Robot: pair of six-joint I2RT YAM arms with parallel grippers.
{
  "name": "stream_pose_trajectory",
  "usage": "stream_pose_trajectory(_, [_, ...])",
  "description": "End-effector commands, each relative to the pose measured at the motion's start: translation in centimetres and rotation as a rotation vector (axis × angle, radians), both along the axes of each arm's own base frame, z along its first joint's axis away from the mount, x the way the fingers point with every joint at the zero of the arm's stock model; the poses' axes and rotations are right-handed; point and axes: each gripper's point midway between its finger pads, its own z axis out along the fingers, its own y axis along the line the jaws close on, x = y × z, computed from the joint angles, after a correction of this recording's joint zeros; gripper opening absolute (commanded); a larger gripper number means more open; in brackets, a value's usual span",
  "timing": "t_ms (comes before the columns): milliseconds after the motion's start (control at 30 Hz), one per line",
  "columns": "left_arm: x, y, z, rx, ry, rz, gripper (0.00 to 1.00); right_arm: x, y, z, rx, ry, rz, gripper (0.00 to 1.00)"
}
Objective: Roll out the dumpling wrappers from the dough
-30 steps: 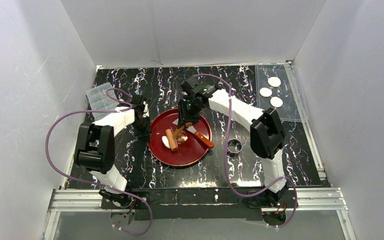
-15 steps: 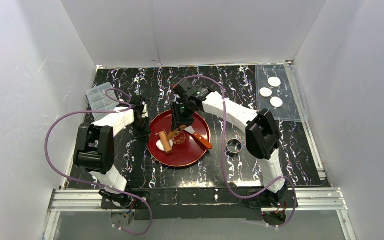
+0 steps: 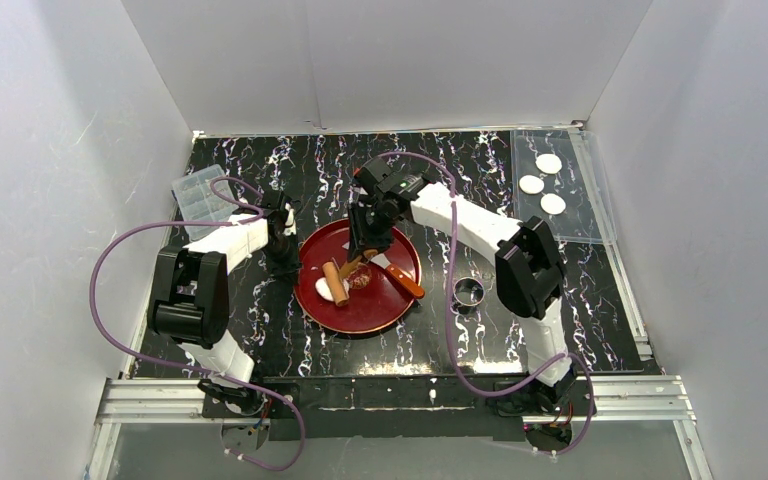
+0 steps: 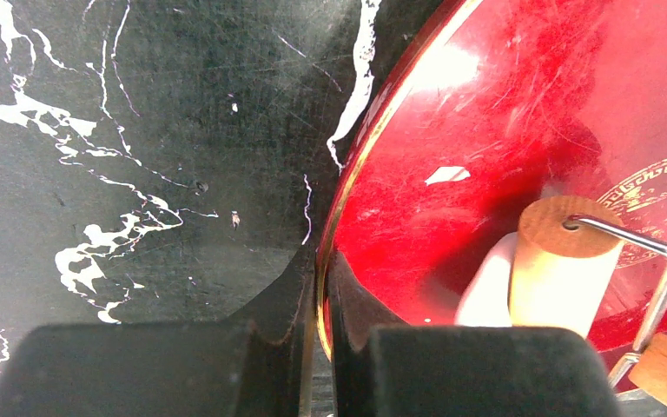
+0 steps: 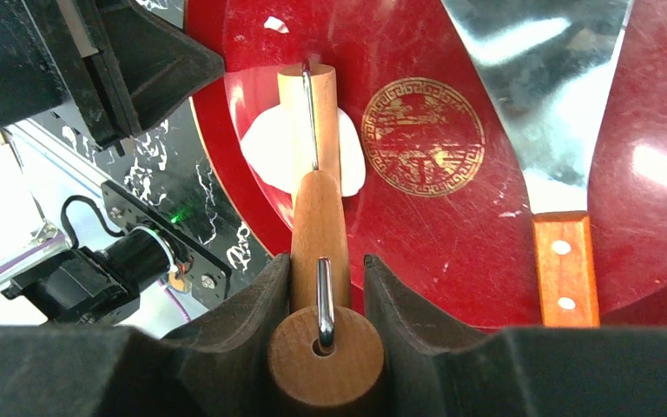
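Left wrist view: the dough [image 4: 485, 294] shows only as a white sliver, the rest behind the roller [image 4: 564, 261] and the gripper's own body; the plate [image 4: 486, 130] runs off the top and right edges, its rim lost where it enters the pinch of the left gripper [image 4: 321, 261]. Right wrist view: the roller covers the dough's middle; the scraper [image 5: 538, 95] loses its blade at the top edge and its handle end behind the right gripper [image 5: 326, 261]. Top view: the right gripper's fingertips sit unseen beneath its wrist; the dumpling wrappers [image 3: 531, 184] are too small to judge thickness.
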Motion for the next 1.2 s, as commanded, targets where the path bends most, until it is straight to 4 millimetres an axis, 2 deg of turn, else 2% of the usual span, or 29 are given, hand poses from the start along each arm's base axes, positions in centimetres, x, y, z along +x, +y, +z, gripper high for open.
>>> stream_pose_trajectory(0, [0.3, 1.1, 1.4, 0.052, -0.055, -0.014, 0.0, -1.2, -1.2, -4.1, -0.17, 0.068, 0.028, 0.01])
stream_pose_trajectory(67, [0.3, 1.1, 1.5, 0.053, -0.058, -0.013, 0.0, -1.1, -0.9, -3.9, -0.161, 0.062, 0.029, 0.01])
stream_pose_trajectory(167, [0.3, 1.1, 1.5, 0.053, -0.059, -0.014, 0.0, -1.1, -1.7, -4.6, -0.186, 0.064, 0.03, 0.01])
stream_pose_trajectory(400, [0.2, 1.1, 1.5, 0.051, -0.061, -0.014, 0.0, -0.5, -6.3, -5.3, -0.265, 0.036, -0.026, 0.01])
stream_pose_trajectory(500, [0.3, 1.1, 1.6, 0.051, -0.064, -0.014, 0.0, -0.8, -7.3, -5.7, -0.286, 0.039, -0.033, 0.01])
stream_pose_trajectory(567, [0.3, 1.1, 1.5, 0.05, -0.065, -0.014, 0.0, -1.1, -6.8, -5.8, -0.274, 0.054, -0.029, 0.01])
stream_pose_trajectory(633, [0.3, 1.1, 1.5, 0.054, -0.062, -0.014, 0.0, -1.0, -5.4, -5.4, -0.252, 0.044, -0.017, 0.01])
stream_pose_trajectory(833, [0.2, 1.2, 1.6, 0.054, -0.07, -0.013, 0.0, -1.7, -0.2, -4.2, -0.174, 0.057, 0.048, 0.01])
stream_pose_trajectory(933, [0.3, 1.2, 1.8, 0.054, -0.079, -0.012, 0.0, -1.9, 0.5, -4.0, -0.158, 0.075, 0.061, 0.01])
stream_pose_trajectory(1067, [0.3, 1.3, 1.9, 0.056, -0.085, -0.014, 0.0, -1.5, -1.8, -4.6, -0.199, 0.066, 0.032, 0.01])
stream_pose_trajectory(1167, [0.3, 1.3, 2.0, 0.056, -0.09, -0.012, 0.0, -1.4, -5.2, -6.0, -0.255, 0.078, -0.009, 0.01])
